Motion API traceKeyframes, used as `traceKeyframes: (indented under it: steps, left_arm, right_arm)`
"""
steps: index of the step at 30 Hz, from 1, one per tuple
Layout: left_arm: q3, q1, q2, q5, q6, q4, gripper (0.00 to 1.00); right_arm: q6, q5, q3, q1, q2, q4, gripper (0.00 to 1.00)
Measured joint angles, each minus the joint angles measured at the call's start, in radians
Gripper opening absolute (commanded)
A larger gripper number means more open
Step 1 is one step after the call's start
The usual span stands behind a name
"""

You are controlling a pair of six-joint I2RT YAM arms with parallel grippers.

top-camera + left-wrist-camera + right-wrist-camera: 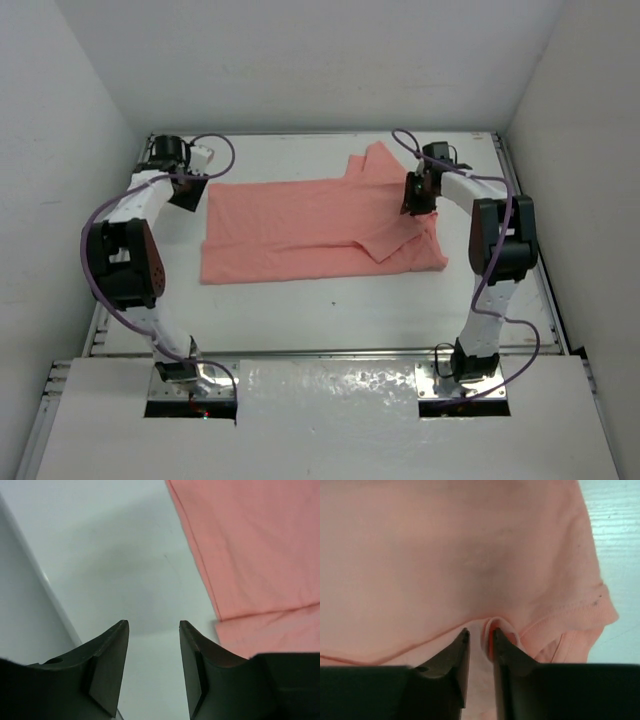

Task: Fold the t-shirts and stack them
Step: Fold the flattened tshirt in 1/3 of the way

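T-shirt [300, 230] flat on table [330, 320]

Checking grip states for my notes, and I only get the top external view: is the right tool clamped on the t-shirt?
Observer: The right wrist view shows the right tool with its jaws narrowly apart and a small pucker of the t-shirt at the tips. It doesn't look clamped.
Operator: And the left tool?
Observer: The left wrist view shows the left tool open and holding nothing, over bare table just beside the t-shirt's edge.
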Motion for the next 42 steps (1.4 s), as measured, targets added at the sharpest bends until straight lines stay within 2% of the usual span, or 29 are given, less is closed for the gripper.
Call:
traceKeyframes:
  steps: [1,3,5,9,11,12,14,16,19,23,27,29,30,31,32,33,34,35,37,42]
  left_arm:
    - [0.018,0.003,-0.006,0.002,-0.001,0.011,0.43]
    - [0.011,-0.014,-0.033,0.007,-0.001,0.018,0.43]
    - [-0.011,-0.050,-0.064,0.016,-0.013,-0.003,0.44]
    - [-0.080,-0.071,-0.099,0.088,-0.056,-0.088,0.46]
    - [-0.139,-0.045,-0.113,0.122,-0.078,-0.136,0.48]
    - [-0.170,-0.034,-0.120,0.132,-0.085,-0.154,0.49]
    - [-0.233,-0.011,-0.134,0.147,-0.103,-0.196,0.49]
    - [-0.274,-0.007,-0.140,0.154,-0.116,-0.214,0.50]
    - [-0.314,-0.007,-0.144,0.172,-0.134,-0.211,0.51]
    - [-0.331,-0.007,-0.141,0.190,-0.156,-0.182,0.51]
    - [-0.341,-0.007,-0.121,0.201,-0.175,-0.121,0.51]
    - [-0.359,-0.007,-0.106,0.201,-0.182,-0.092,0.44]
    - [-0.369,-0.007,-0.096,0.200,-0.183,-0.085,0.33]
    - [-0.377,-0.007,-0.087,0.201,-0.185,-0.079,0.27]
    - [-0.384,-0.007,-0.079,0.200,-0.183,-0.077,0.22]
    - [-0.385,-0.007,-0.077,0.196,-0.179,-0.075,0.07]
    - [-0.387,-0.007,-0.077,0.198,-0.186,-0.070,0.00]
    - [-0.389,-0.007,-0.077,0.200,-0.182,-0.065,0.00]
    - [-0.389,-0.007,-0.077,0.203,-0.179,-0.063,0.00]
    - [-0.389,0.000,-0.077,0.174,-0.160,-0.062,0.00]
  right_arm:
    - [0.000,0.000,0.010,-0.002,0.005,-0.006,0.56]
    - [0.000,0.006,0.028,-0.003,0.007,-0.030,0.71]
    - [-0.009,0.024,0.056,-0.005,0.007,-0.069,0.79]
    - [-0.026,0.084,0.071,-0.018,-0.018,-0.132,0.76]
    - [-0.027,0.114,0.018,-0.037,-0.083,-0.149,0.70]
    - [-0.027,0.122,-0.032,-0.054,-0.137,-0.153,0.62]
    - [-0.024,0.126,-0.146,-0.101,-0.264,-0.162,0.61]
    - [-0.021,0.116,-0.254,-0.148,-0.375,-0.161,0.65]
    - [-0.012,0.076,-0.401,-0.206,-0.472,-0.135,0.66]
    - [0.010,-0.018,-0.555,-0.261,-0.490,-0.079,0.66]
    - [0.021,-0.098,-0.576,-0.275,-0.463,-0.038,0.63]
    - [0.029,-0.125,-0.575,-0.274,-0.448,-0.003,0.61]
    - [0.032,-0.131,-0.576,-0.273,-0.444,0.011,0.58]
    - [0.035,-0.134,-0.576,-0.272,-0.443,0.021,0.54]
    - [0.042,-0.135,-0.576,-0.272,-0.441,0.032,0.42]
    - [0.045,-0.134,-0.576,-0.272,-0.435,0.042,0.33]
    - [0.047,-0.132,-0.576,-0.272,-0.427,0.049,0.25]
    - [0.050,-0.130,-0.576,-0.272,-0.417,0.050,0.12]
    - [0.060,-0.119,-0.580,-0.275,-0.401,0.053,0.02]
    - [0.068,-0.066,-0.590,-0.279,-0.400,0.038,0.00]
